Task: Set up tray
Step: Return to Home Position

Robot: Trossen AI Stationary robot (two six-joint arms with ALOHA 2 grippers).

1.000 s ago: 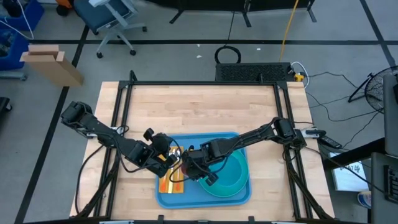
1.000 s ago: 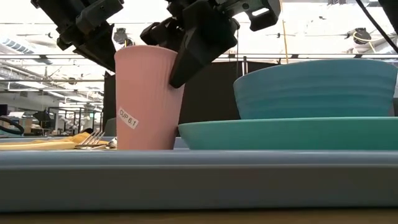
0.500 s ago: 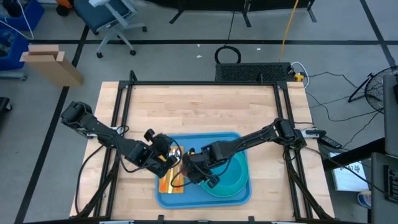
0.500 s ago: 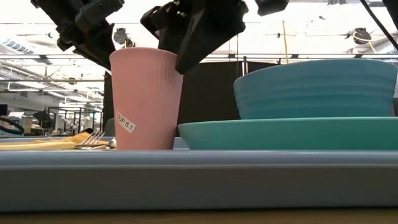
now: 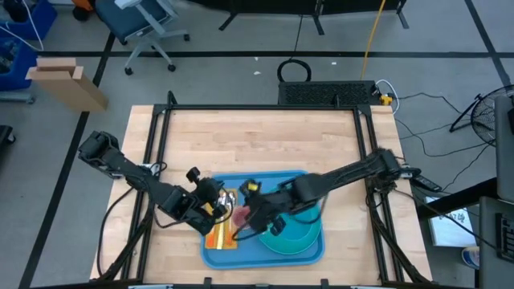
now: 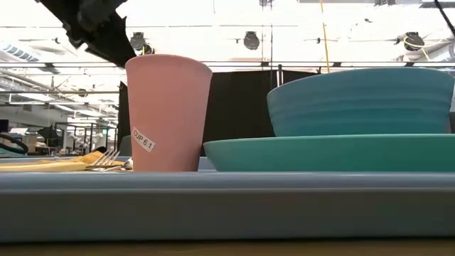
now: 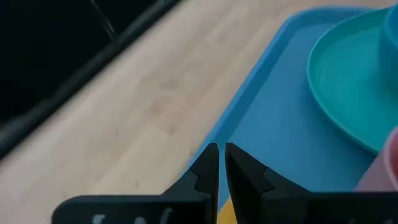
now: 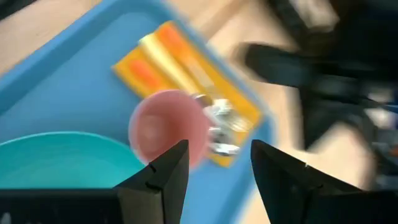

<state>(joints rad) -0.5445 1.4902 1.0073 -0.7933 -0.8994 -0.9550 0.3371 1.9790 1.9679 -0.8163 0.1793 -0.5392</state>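
The light-blue tray (image 5: 261,181) lies at the table's near middle. On it a pink cup (image 6: 167,114) stands upright on its base, beside a teal bowl (image 6: 359,99) that sits on a teal plate (image 6: 327,153). A yellow napkin (image 8: 186,62) with a fork (image 6: 106,158) lies on the tray's left part. My right gripper (image 8: 217,165) hangs open above the cup (image 8: 168,127), with nothing between its fingers. My left gripper (image 7: 221,163) is shut and holds nothing, above the tray's left part, over the napkin (image 5: 221,234).
Bare wooden tabletop (image 5: 257,136) lies beyond the tray toward the far edge and on both sides. A black metal frame (image 5: 161,136) runs along the table's edges. The plate's rim (image 7: 354,81) is close to the cup.
My right gripper has opened wider, left the cup's rim and risen out of the low view. The cup shifted slightly and stands upright on the tray. My left gripper has stayed in place.
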